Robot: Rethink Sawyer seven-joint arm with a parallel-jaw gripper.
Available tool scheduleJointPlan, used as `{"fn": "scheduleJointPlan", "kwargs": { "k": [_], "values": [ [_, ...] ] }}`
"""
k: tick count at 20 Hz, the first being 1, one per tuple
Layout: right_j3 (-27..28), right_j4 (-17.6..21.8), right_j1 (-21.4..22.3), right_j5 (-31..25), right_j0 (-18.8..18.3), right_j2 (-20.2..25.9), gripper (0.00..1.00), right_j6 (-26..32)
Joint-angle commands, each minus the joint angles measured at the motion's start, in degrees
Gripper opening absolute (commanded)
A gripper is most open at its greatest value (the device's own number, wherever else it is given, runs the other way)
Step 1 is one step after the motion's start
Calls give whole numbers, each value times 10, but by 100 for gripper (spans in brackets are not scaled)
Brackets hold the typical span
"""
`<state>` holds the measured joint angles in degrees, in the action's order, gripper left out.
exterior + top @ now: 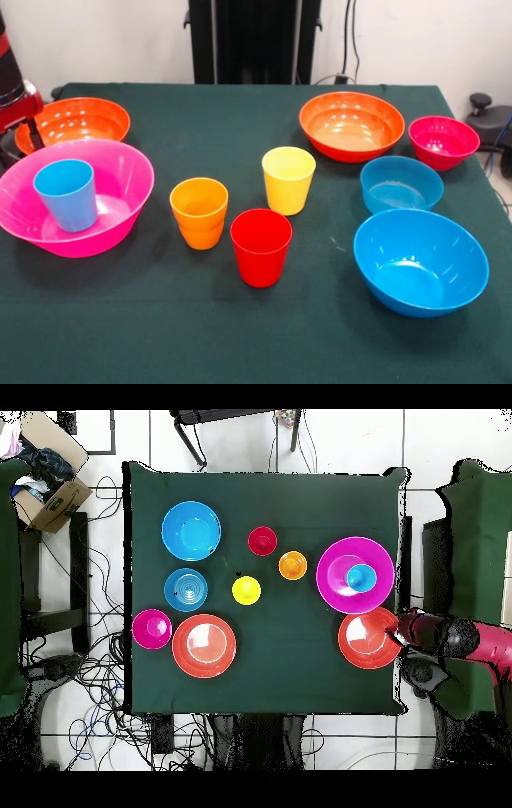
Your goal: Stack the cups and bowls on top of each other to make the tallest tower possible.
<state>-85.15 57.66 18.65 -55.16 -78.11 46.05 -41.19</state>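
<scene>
Claw (400, 636) sits beside orange-red bowl (367, 638); cups (262, 541) well apart.

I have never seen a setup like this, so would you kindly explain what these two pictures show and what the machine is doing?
Both pictures show one green table at the same moment. One camera looks across the table, with the robot at the left; the other looks straight down, turned half round. The robot is a red and black arm, drawn back at the table's edge beside an orange-red bowl. Its hand cannot be made out, and nothing appears to be held. On the table are a pink bowl with a light blue cup standing in it, a second orange-red bowl, a magenta bowl, a small blue bowl and a large blue bowl. In the middle stand orange, yellow and red cups. No tower exists yet.
</scene>
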Motion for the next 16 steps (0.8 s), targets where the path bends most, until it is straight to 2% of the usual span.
{"fn": "scheduleJointPlan", "kwargs": {
  "k": [1, 16],
  "values": [
    [-42, 0, 20, 27, 22, -2, 100, 126],
    [-35, 4, 4, 29, 23, -7, 100, 121]
  ]
}}
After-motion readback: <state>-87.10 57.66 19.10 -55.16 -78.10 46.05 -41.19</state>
